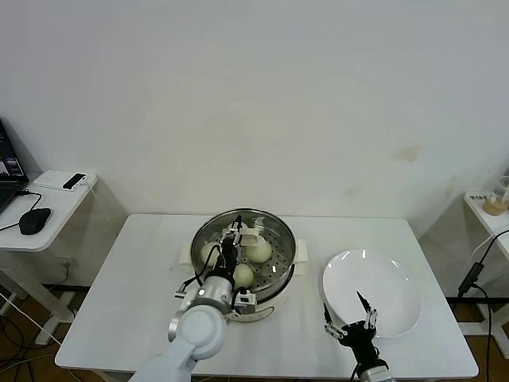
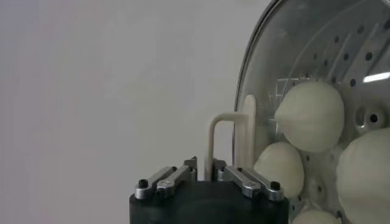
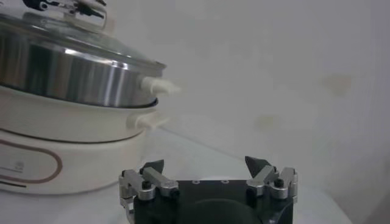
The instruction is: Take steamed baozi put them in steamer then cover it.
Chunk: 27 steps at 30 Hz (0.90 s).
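The steel steamer (image 1: 284,235) stands mid-table on its cream base. The glass cover (image 2: 317,42) lies on it, with several cream-white baozi (image 1: 258,251) showing through the glass. My left gripper (image 1: 232,239) hangs over the cover with its fingers on either side of the cream handle (image 2: 228,143). They stand slightly apart, with a small gap beside the handle bar. Two of the baozi (image 2: 311,115) (image 2: 280,167) lie close by the handle. My right gripper (image 1: 350,318) rests open and empty at the table's front right, low beside the steamer (image 3: 67,79).
A bare white plate (image 1: 390,290) lies right of the steamer, just beyond my right gripper. A side desk with a mouse (image 1: 34,220) stands at far left. A small shelf (image 1: 487,208) is at far right.
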Available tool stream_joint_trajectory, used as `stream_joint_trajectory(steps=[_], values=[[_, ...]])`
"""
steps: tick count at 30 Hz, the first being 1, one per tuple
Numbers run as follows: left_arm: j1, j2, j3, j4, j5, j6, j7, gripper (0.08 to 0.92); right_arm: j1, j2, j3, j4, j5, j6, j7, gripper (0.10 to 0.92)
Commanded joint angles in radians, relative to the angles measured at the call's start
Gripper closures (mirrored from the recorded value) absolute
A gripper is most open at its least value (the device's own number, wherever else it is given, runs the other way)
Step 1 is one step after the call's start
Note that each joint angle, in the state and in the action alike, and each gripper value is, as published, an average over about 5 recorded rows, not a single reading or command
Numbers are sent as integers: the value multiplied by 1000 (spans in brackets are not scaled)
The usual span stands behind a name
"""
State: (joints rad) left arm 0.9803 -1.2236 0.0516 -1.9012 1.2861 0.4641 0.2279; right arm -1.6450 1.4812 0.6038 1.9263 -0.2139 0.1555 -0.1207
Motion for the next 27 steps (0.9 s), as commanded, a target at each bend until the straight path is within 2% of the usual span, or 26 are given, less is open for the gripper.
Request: stream_joint_trajectory(steps=[1,10,13,15,18,21,24,27], values=[[81,27,-26,-104,-18,-10,-23,559,-3,-1,-2,1,-3,0,0,203],[233,73,-69,-297,-108,-68,-91,299,-8,-13,3,1,8,-1,2,203],[311,82,-119,-356,-215,-123,-155,221,-12,-26,7,-1,22,0,3,203],[383,87,-164,-380,-336,-170,-228,191,-17,-38,11,1,37,2,4,203],[506,79,-288,-379,-678,-289,-356,179,-21,-48,13,3,55,3,4,203],[602,50,-445,-322,-1068,-458,-453,177,-24,-49,11,4,62,2,4,203],[661,20,-570,-249,-1295,-559,-499,177,-29,-51,7,5,64,1,4,203],[703,9,-649,-200,-1433,-590,-505,177,-34,-57,6,6,66,0,2,203]])
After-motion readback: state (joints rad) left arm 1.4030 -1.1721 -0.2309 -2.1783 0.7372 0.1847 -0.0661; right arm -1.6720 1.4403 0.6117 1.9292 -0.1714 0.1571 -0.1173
